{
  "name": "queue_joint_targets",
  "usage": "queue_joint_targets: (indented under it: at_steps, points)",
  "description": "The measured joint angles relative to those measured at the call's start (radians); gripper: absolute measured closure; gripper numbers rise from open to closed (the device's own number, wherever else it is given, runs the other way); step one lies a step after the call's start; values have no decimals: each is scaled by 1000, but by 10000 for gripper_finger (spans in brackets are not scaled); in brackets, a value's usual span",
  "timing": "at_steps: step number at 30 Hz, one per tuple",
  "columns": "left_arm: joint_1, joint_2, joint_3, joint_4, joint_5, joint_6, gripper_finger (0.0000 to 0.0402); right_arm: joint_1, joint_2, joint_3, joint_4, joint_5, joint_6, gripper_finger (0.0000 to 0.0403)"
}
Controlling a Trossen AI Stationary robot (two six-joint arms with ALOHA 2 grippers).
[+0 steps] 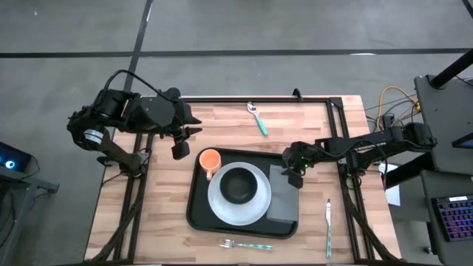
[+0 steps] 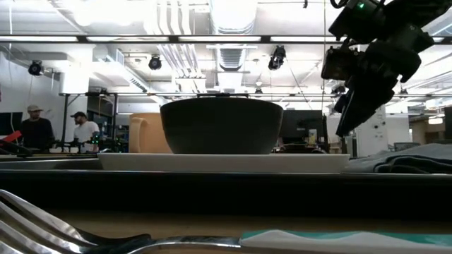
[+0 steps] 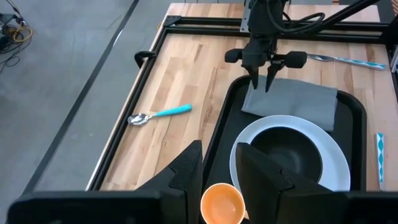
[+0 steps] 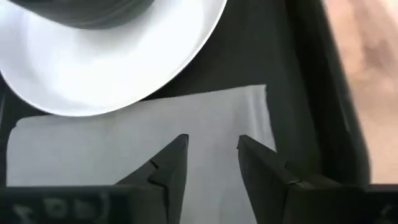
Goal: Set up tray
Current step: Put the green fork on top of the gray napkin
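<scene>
The black tray [image 1: 194,210] lies mid-table, its rim [image 3: 214,134] also in the left wrist view. On it stand a white plate [image 1: 255,210] carrying a dark bowl [image 1: 238,185], an orange cup [image 1: 210,159] and a folded grey napkin [image 1: 283,198], which lies flat along the tray's right side. My right gripper [image 1: 294,177] hangs open just above the napkin's far end [image 4: 124,143], clear of it in the low view [image 2: 351,113]. My left gripper [image 1: 179,144] is open over the bare table left of the tray, near the cup [image 3: 222,202].
A spoon with a teal handle [image 1: 257,118] lies on the table beyond the tray. A fork [image 1: 244,244] lies by the near edge and a knife [image 1: 328,220] to the right of the tray. Bare wood shows left of the tray. People stand far back in the room [image 2: 34,127].
</scene>
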Motion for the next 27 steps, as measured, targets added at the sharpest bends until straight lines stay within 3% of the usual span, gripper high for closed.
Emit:
queue_joint_targets:
  at_steps: [7, 12, 17, 23, 27]
  points:
    - [0, 0, 0, 0, 0, 16, 322, -12, -12, 20, 16, 77, -6, 233]
    - [0, 0, 0, 0, 0, -7, 322, 25, -23, 92, 64, 133, 159, 215]
    - [0, -16, 0, 0, -5, -23, 322, 244, 5, 162, 108, 230, 274, 203]
    - [0, -28, 0, 1, -8, -27, 322, 570, 116, 336, 68, 560, 370, 193]
    - [0, -32, 0, 1, -8, -29, 322, 657, 264, 543, -37, 597, 414, 191]
